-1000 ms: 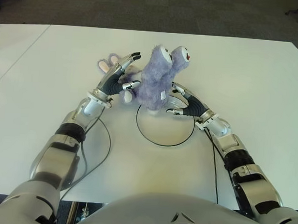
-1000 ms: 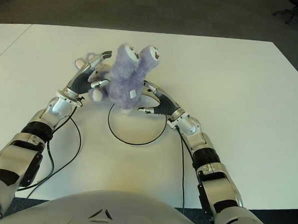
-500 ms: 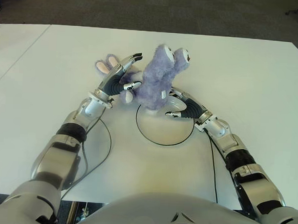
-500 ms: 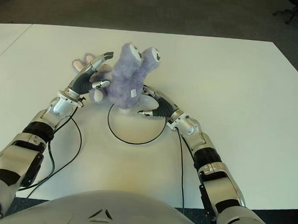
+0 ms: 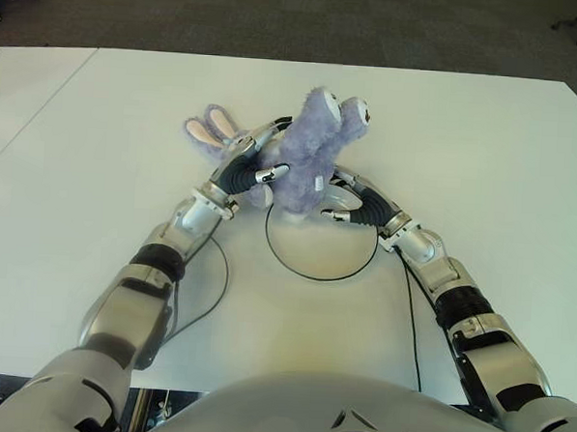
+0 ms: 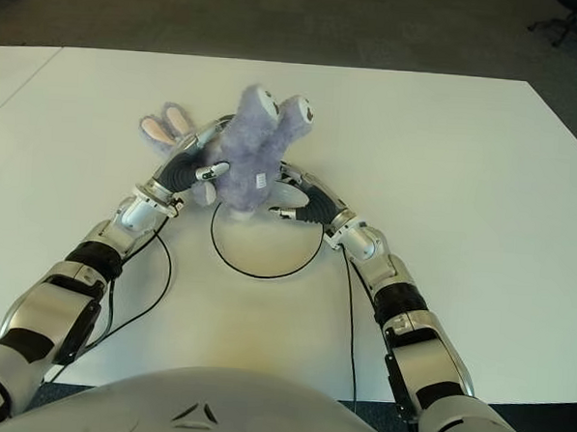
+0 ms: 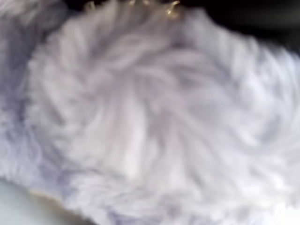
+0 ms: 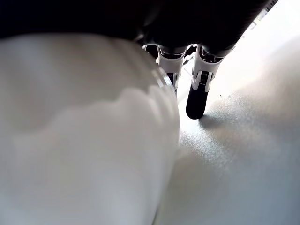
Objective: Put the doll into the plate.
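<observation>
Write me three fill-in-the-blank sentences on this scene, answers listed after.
1. The left hand presses against the furry ____ doll.
2. The right hand is open around the rim of the white ____.
3. The doll has ____ big feet on top.
4. A thin black ____ lies in a circle on the table.

Answers: purple; plate; two; rim

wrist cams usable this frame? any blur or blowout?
Left wrist view: mostly filled by out-of-focus fur of the purple doll, dark parts of the hand along the top. Right wrist view: near white plate blurred, blown-out glare at the upper right, fingertips sharper. Eye views: evenly lit, soft shadows under the doll.
</observation>
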